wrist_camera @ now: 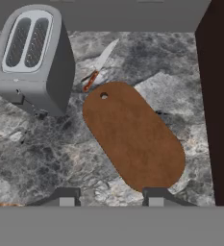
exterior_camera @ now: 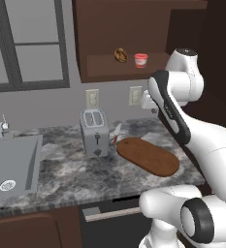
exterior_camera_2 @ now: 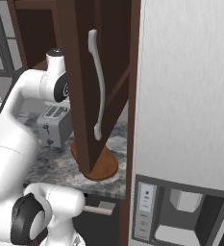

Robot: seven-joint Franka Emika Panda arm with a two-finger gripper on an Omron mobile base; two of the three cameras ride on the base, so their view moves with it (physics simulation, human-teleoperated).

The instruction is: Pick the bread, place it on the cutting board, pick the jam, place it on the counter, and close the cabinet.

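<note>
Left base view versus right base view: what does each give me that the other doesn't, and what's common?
Left base: the bread and the jam on the cabinet shelf, the sink, a knife. Right base: the cabinet door swung open, its silver handle, a white fridge front. Both: the toaster, the cutting board, the counter.
</note>
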